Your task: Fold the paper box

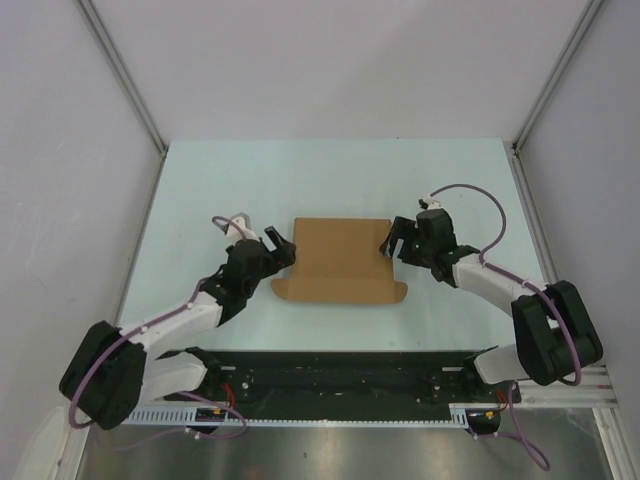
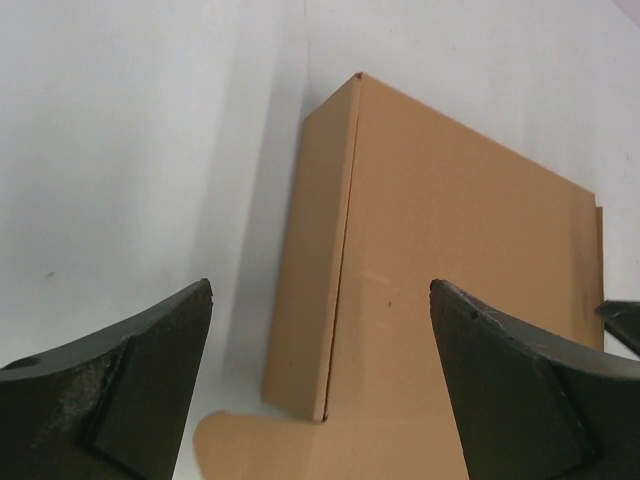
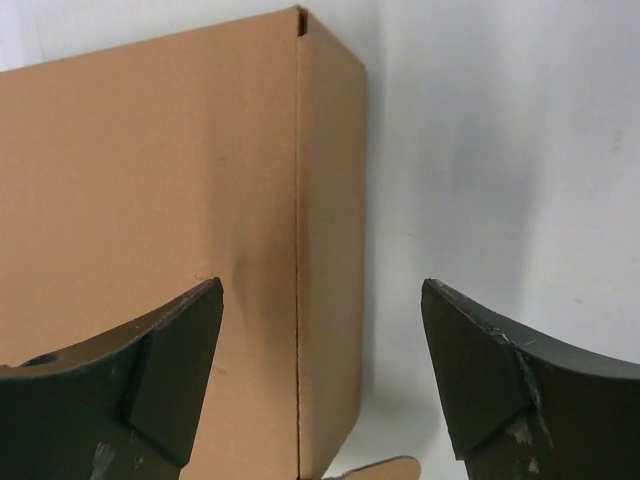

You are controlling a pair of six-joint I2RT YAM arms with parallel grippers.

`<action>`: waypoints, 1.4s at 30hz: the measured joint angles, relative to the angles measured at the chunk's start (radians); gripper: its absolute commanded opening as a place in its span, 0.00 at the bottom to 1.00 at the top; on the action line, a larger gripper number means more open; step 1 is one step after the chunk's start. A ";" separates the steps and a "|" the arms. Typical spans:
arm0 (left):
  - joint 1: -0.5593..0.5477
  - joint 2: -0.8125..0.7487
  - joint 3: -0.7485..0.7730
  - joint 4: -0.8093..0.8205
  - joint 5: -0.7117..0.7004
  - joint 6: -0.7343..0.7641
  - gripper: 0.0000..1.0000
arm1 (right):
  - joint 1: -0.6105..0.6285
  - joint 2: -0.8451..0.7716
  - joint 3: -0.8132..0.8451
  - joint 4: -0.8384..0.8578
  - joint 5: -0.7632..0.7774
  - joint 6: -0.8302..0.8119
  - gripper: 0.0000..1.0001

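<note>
1. The paper box (image 1: pixel 340 260) sits in the middle of the table (image 1: pixel 200 190), between my two claws. It reads as a shallow closed shape, with a flat top and upright side walls on its left and right.

2. One wide flap with rounded ends sticks out from the top along its near edge. It is not tucked in.

3. I judge the folding to be far along: the body is formed, and that loose flap looks like what remains. I cannot see the near wall well enough to tell whether there are slots for it.

4. My left gripper (image 1: pixel 286 248) is spread wide and pinches nothing. It hovers just beside the box's left wall towards the far corner, and my wrist camera looks down that wall's top crease between my fingers.

5. My right gripper (image 1: pixel 390 243) is also spread and empty. It is just beside the right wall, with that wall's crease running between its fingers in the wrist view.

6. Both arms reach in from the near edge. The left forearm slants far and right, while the right elbow is out to the right and its forearm slants far and left. The wrists face each other across the box.

7. Next, I think each claw must drop towards the near corners, catch the flap by its edge and bend it down without shoving the light box.
</note>
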 measured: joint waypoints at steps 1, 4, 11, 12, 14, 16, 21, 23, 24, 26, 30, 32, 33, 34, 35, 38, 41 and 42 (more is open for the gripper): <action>0.011 0.035 0.011 0.025 0.014 0.000 0.94 | 0.000 0.007 -0.008 0.015 -0.007 0.005 0.83; 0.041 0.126 0.035 0.094 0.061 0.000 0.90 | 0.002 0.038 -0.022 0.069 -0.034 0.018 0.76; 0.061 0.320 0.073 0.173 0.148 0.000 0.66 | -0.001 0.093 -0.031 0.174 -0.086 0.042 0.57; 0.061 0.338 0.073 0.183 0.157 -0.002 0.61 | -0.001 0.093 -0.036 0.186 -0.090 0.046 0.55; 0.062 0.364 0.077 0.227 0.181 -0.008 0.47 | 0.000 0.093 -0.047 0.209 -0.096 0.053 0.50; 0.062 0.381 0.084 0.259 0.199 -0.014 0.41 | 0.002 0.092 -0.058 0.225 -0.097 0.060 0.48; 0.074 0.431 0.085 0.353 0.240 -0.018 0.34 | 0.034 0.059 -0.098 0.257 -0.026 0.073 0.55; 0.075 0.432 0.084 0.359 0.241 -0.018 0.46 | 0.045 0.049 -0.104 0.256 -0.005 0.079 0.64; 0.076 0.432 0.084 0.360 0.240 -0.018 0.51 | 0.051 0.039 -0.108 0.253 0.003 0.080 0.74; 0.076 0.422 0.084 0.350 0.240 -0.010 0.65 | 0.062 0.009 -0.116 0.221 0.003 0.084 0.81; 0.077 0.313 0.097 0.221 0.201 0.015 0.77 | 0.045 -0.093 -0.109 0.110 0.019 0.078 0.91; 0.080 0.220 0.120 0.158 0.159 0.031 0.79 | 0.014 -0.148 -0.069 0.043 0.042 0.070 0.91; 0.083 0.162 0.134 0.132 0.133 0.037 0.79 | -0.003 -0.165 -0.039 0.023 0.056 0.064 0.90; 0.083 0.100 0.147 0.111 0.108 0.043 0.75 | -0.018 -0.172 -0.001 0.010 0.066 0.058 0.89; 0.083 0.037 0.154 0.099 0.087 0.043 0.72 | -0.035 -0.173 0.039 0.005 0.073 0.055 0.86; 0.069 -0.135 0.150 0.083 0.048 0.043 0.56 | -0.074 -0.124 0.143 0.040 0.071 0.047 0.68; -0.049 -0.272 0.105 0.070 -0.007 0.044 0.35 | -0.093 0.013 0.246 0.100 0.056 0.047 0.37; -0.126 -0.307 0.076 0.063 -0.023 0.042 0.24 | -0.094 0.068 0.275 0.117 0.048 0.050 0.34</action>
